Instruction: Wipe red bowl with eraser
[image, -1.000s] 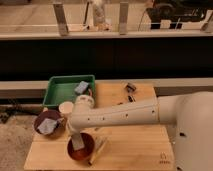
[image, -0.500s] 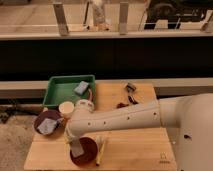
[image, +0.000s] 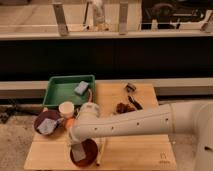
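Hand (image: 79, 148) w/ eraser (image: 77, 155) in red bowl (image: 92, 150)

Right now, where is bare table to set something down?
Front right of the table, between red bowl and right edge, in front of the arm. Also a strip between tray and dark clutter. The left is crowded: tray, cup, maroon bowl, and the gripper over the red bowl.

No text can be read anywhere. A small dark mark (image: 161, 161) stands on the wooden table (image: 130, 156) near its front right corner, perhaps a logo, but not legible. The gripper (image: 78, 150) is low over the red bowl (image: 91, 150).
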